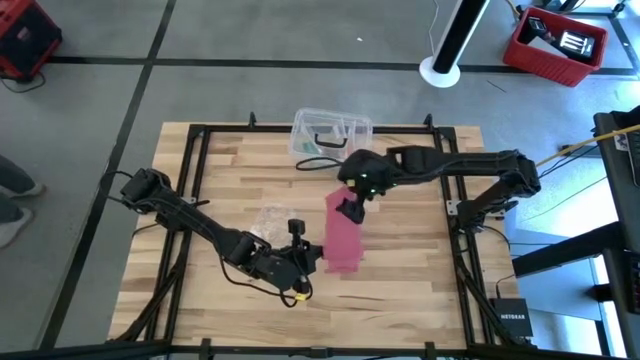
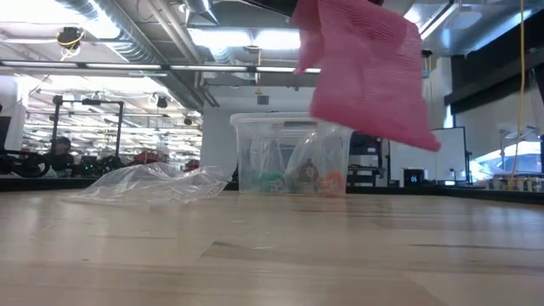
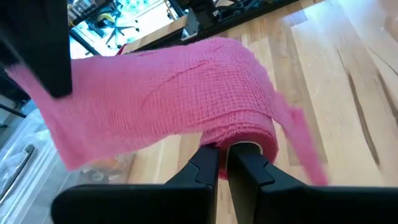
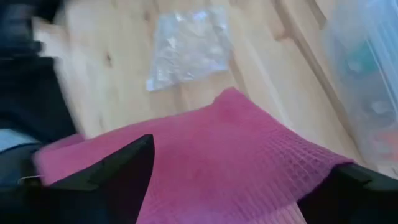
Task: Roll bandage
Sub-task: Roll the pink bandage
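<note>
The bandage is a pinkish-red mesh strip held in the air over the table's middle, running from far to near. Its near end is wound into a small roll. My left gripper comes in from the table's left near side and is shut on that roll. My right gripper reaches in from the right, slanting down over the strip's far end, with its fingers wide open. In the low view the strip hangs high above the wood. My left gripper pinches the rolled near end of the bandage between its two shut fingers, at their free ends. The fingers come in nearly level from the table's left. The roll is lifted clear, and the loose strip runs away from it toward the far side. My right gripper's open fingers stand across the width of the strip's far end, coming from above and slanting down. The cloth's edges meet both fingers. Whether it clings to them or only lies against them I cannot tell.
A clear plastic box stands at the table's far edge, behind the right gripper. A crumpled clear wrapper lies on the wood just beyond the left gripper. Bare wood stretches to the right of the bandage and along the near edge.
</note>
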